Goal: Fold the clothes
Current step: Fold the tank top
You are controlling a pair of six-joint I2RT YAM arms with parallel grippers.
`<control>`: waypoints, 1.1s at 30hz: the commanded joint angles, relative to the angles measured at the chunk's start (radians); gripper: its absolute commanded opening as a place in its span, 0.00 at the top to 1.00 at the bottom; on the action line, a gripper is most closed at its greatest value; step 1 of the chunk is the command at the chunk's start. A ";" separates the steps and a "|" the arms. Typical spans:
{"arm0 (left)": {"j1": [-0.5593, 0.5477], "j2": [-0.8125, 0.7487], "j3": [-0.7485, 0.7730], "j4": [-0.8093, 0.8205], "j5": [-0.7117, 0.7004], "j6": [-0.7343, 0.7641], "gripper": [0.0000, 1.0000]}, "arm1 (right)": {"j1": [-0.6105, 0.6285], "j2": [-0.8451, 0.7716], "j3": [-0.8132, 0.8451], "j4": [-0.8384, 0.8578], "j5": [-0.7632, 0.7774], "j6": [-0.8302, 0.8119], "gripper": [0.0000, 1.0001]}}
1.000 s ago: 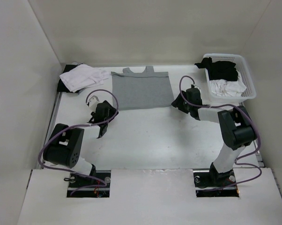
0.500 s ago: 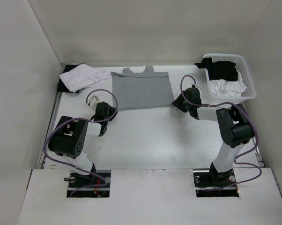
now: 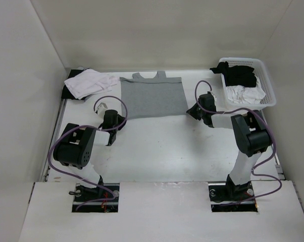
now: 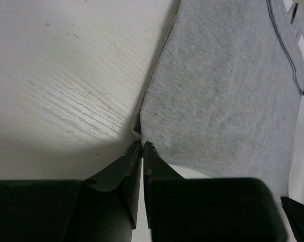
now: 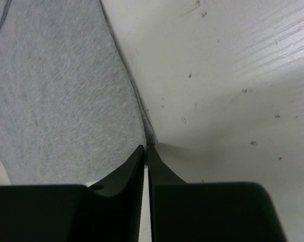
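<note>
Though spread flat and smooth on the far middle of the desk (image 3: 157, 146), pinched at both near corners. Meaning the grey tank top (image 3: 153, 98): straps toward the back wall, hem toward the arms. At its near left corner, clamped by the left end effector (image 3: 122, 119), jaws drawn together with only a sliver between them and the fabric's tip tucked in at the fingertips. From the left wrist view, stretches away up and to the right of those black fingers (image 4: 122, 166), neckline seam far off at the upper right. At its near right corner, gripped the same way by the right end effector (image 3: 190, 112), jaws nearly touching, cloth edge running straight down into the tips with a small pucker there. From the right wrist view, fills the left side, bare scuffed desk on the right. Beyond the left edge, near but apart: heap of white cloth (image 3: 89, 82) over something black (image 3: 67, 92). Off to the right by the far corner, well apart from the hem: white basket (image 3: 269, 92) with black clothes (image 3: 240, 74) and white clothes (image 3: 243, 94) inside. Around both wrists, loops of purple cable (image 3: 111, 98).
</note>
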State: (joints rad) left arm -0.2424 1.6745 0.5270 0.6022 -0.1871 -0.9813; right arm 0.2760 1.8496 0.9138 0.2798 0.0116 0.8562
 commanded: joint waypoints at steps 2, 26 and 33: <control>0.002 -0.044 0.013 0.057 -0.006 -0.002 0.98 | 0.002 -0.044 -0.022 0.082 0.022 0.009 0.95; -0.387 -1.397 0.310 -0.963 -0.293 0.256 1.00 | 0.786 -1.438 0.051 -0.924 0.637 -0.149 0.97; -0.367 -1.247 0.141 -0.871 -0.290 0.239 1.00 | 0.786 -1.244 -0.001 -0.789 0.699 -0.242 0.95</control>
State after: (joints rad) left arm -0.6258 0.3214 0.7494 -0.2916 -0.4603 -0.7540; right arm 1.1633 0.4953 0.9451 -0.5426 0.6716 0.6735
